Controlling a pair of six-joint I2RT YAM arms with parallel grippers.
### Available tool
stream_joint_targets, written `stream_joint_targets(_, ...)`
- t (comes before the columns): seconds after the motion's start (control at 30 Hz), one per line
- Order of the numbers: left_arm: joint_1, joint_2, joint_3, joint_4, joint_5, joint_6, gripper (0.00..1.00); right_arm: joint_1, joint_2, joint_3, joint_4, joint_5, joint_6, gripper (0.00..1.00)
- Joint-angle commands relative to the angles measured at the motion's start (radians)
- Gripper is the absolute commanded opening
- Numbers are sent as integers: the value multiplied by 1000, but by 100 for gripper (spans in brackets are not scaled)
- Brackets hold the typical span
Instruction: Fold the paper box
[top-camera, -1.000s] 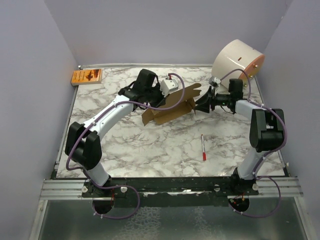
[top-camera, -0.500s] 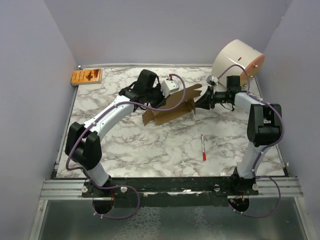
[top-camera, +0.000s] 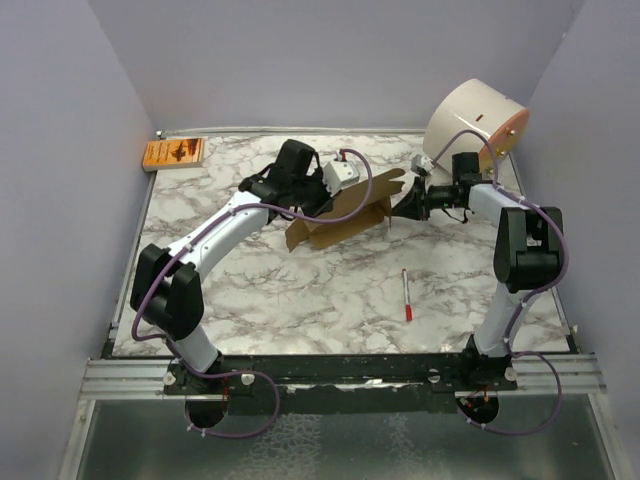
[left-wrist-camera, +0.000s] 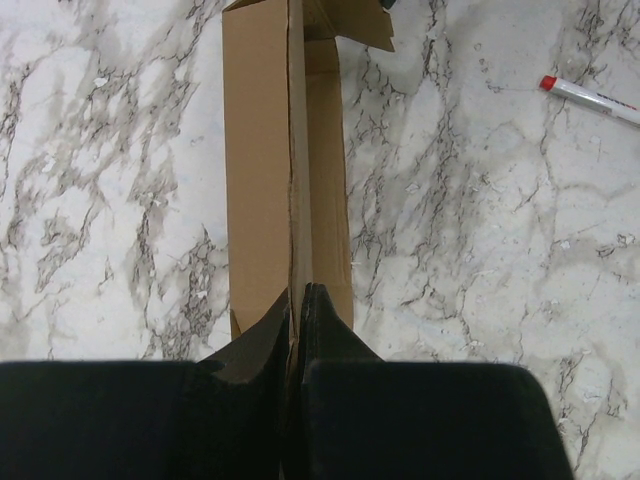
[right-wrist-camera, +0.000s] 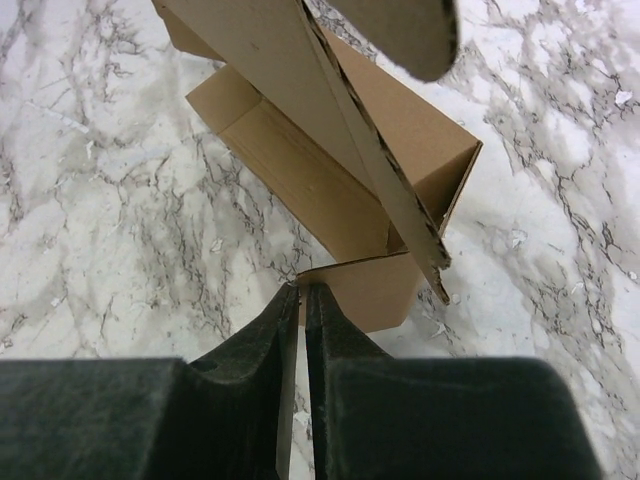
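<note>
Half-formed plain brown cardboard box (top-camera: 335, 222) lies mid-back on the marble counter (top-camera: 300, 290). The left gripper (left-wrist-camera: 298, 296) is clenched on it, and the right gripper (right-wrist-camera: 301, 292) pinches its end flap (right-wrist-camera: 365, 292). It looks light, thin and easily creased, so is best held beside fold lines.

Bright, even overhead light casts faint shadows on the marble tabletop (top-camera: 300, 290); the fingers (left-wrist-camera: 400, 420) nearest each wrist camera look blurred.
</note>
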Motion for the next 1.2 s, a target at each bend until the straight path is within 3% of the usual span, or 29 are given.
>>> stream_joint_targets(0.0, -10, -37, -5, -13, -8, 12, 0, 0, 24, 16, -14, 39, -59, 7)
stream_joint_targets(0.2, -10, -33, -3, -14, -6, 13, 0, -1, 29, 26, -30, 56, -102, 9)
stream_joint_targets(0.4, -12, -33, -3, -14, -8, 15, 0, 0, 26, 33, -32, 77, -106, 19)
stream_joint_targets(0.6, -14, -35, -3, -15, -9, 15, 0, 0, 0, 25, 2, 128, -109, 18)
stream_joint_targets(0.8, -13, -36, -4, -17, -11, 19, 0, 0, -11, 22, 32, 157, -104, 8)
stream_joint_targets(1.17, -15, -38, -3, -16, -22, 16, 0, -5, -56, -7, 46, 186, -133, 11)
